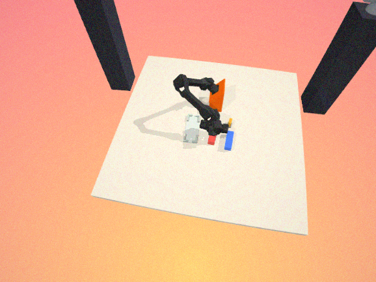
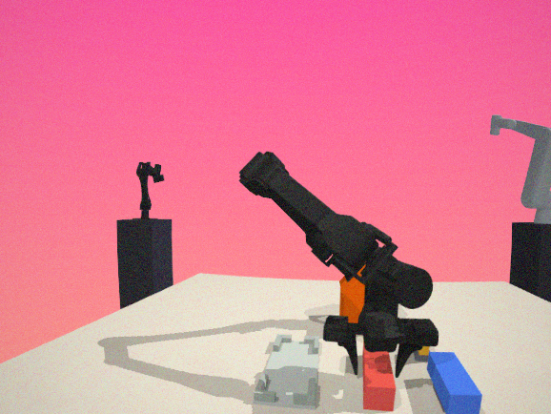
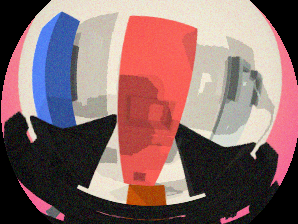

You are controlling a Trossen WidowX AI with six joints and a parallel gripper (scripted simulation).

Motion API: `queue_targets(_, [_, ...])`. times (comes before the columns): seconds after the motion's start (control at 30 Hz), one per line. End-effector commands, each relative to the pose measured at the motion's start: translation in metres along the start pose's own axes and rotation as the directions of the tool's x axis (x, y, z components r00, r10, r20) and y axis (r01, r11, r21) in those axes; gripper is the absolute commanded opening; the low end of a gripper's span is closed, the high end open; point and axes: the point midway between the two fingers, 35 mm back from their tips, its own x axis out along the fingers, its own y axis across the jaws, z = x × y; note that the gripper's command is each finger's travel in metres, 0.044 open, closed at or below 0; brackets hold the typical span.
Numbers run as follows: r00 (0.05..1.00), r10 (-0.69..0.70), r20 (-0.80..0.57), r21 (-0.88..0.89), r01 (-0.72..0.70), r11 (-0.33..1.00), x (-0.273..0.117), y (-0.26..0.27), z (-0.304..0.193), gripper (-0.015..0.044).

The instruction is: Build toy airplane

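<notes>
Exterior view: gripper straddled red fuselage, fingers apart, one beyond each long side, nothing held. Fuselage lay on tabletop between pale cradle and blue wing, long axis running crosswise to finger closing, roughly parallel to cradle's. Squeeze across narrow width seemed next.

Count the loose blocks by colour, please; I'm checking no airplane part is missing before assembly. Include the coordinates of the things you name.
Red block (image 1: 211, 140) (image 2: 378, 382) (image 3: 155, 55): 1
Blue block (image 1: 229, 140) (image 2: 455, 382) (image 3: 60, 75): 1
Yellow block (image 1: 230, 122) (image 2: 423, 351): 1
Total: 3
</notes>
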Motion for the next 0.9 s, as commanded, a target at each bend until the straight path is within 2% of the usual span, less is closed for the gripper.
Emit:
queue_targets(0.0, [1.000, -0.007, -0.002, -0.009, 0.007, 1.000, 0.002, -0.001, -0.002, 0.0230])
queue_targets(0.07, [1.000, -0.007, -0.002, -0.009, 0.007, 1.000, 0.002, -0.001, -0.002, 0.0177])
queue_targets(0.3, [1.000, -0.007, -0.002, -0.009, 0.007, 1.000, 0.002, -0.001, -0.002, 0.0131])
queue_targets(0.47, [1.000, -0.004, -0.002, -0.010, 0.004, 1.000, -0.005, 0.001, 0.000, 0.0000])
queue_targets(0.87, [1.000, 0.008, -0.001, -0.011, -0.008, 1.000, -0.040, 0.005, 0.005, 0.0000])
